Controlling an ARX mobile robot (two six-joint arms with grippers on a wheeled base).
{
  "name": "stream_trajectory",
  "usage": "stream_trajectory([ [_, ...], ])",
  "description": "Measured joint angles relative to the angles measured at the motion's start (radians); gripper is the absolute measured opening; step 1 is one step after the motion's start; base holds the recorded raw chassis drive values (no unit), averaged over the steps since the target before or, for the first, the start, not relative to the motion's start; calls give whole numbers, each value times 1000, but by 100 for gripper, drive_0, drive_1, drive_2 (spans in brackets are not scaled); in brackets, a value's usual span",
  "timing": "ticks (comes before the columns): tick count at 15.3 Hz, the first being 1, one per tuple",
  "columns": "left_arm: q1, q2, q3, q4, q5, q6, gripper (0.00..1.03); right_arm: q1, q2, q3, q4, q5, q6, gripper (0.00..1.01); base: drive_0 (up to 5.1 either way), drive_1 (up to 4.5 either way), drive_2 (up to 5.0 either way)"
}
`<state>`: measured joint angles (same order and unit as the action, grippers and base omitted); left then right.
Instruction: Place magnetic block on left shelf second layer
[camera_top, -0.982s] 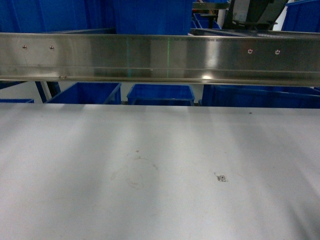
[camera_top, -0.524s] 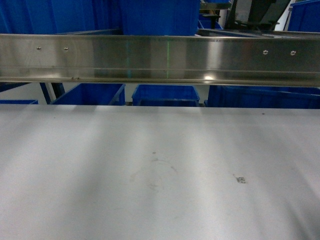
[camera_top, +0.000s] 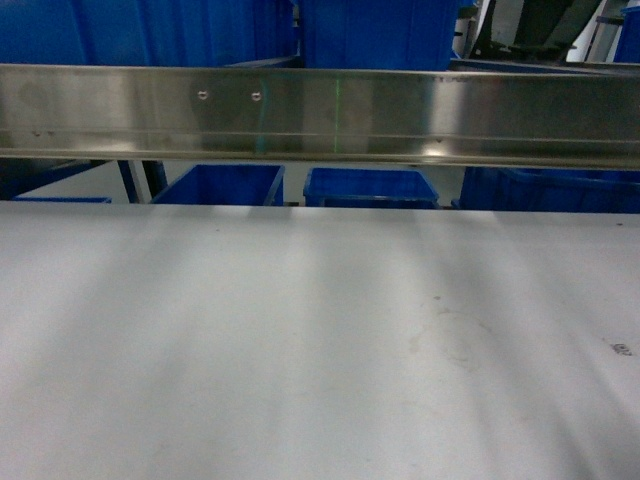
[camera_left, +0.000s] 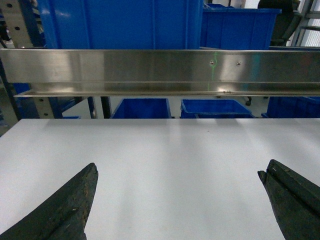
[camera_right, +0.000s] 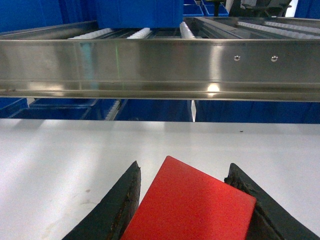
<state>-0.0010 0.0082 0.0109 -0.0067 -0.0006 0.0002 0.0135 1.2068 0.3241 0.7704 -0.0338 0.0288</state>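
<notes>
- Your right gripper (camera_right: 187, 200) is clenched on the block (camera_right: 192, 207), a red piece with a flat matte face and sharp corners, tilted between the two dark fingers (camera_right: 117, 207) and held above the counter (camera_right: 60, 160).
- You see the block only in the right wrist view; its lower part is cut off by the frame edge, so its full shape stays hidden.
- Your left gripper (camera_left: 177, 202) is released: its dark, rough-textured fingers (camera_left: 70, 210) stand wide apart with only bare counter between them.
- The counter is a smooth, pale grey sheet; the head view shows a faint ring-shaped smudge (camera_top: 445, 335) on it and a tiny printed mark (camera_top: 620, 349) near the right edge, too small to read.
- A brushed steel rail (camera_top: 320, 115) with small screws runs across every view, reflecting a thin green line.
- Blue plastic bins (camera_top: 370, 187) sit behind and below the rail, partly hidden by it.
- The right wrist view alone shows white roller tracks (camera_right: 140, 33) above the rail.
- Neither gripper appears in the head view.
</notes>
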Motion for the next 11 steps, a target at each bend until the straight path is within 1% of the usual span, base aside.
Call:
stream_trajectory([
  [1, 0, 0, 0, 3, 0, 0, 98, 1, 0, 0, -2, 0, 0, 45, 0, 0, 0],
  [11, 0, 0, 0, 4, 0, 0, 98, 1, -4, 0, -2, 0, 0, 45, -484, 88, 363],
])
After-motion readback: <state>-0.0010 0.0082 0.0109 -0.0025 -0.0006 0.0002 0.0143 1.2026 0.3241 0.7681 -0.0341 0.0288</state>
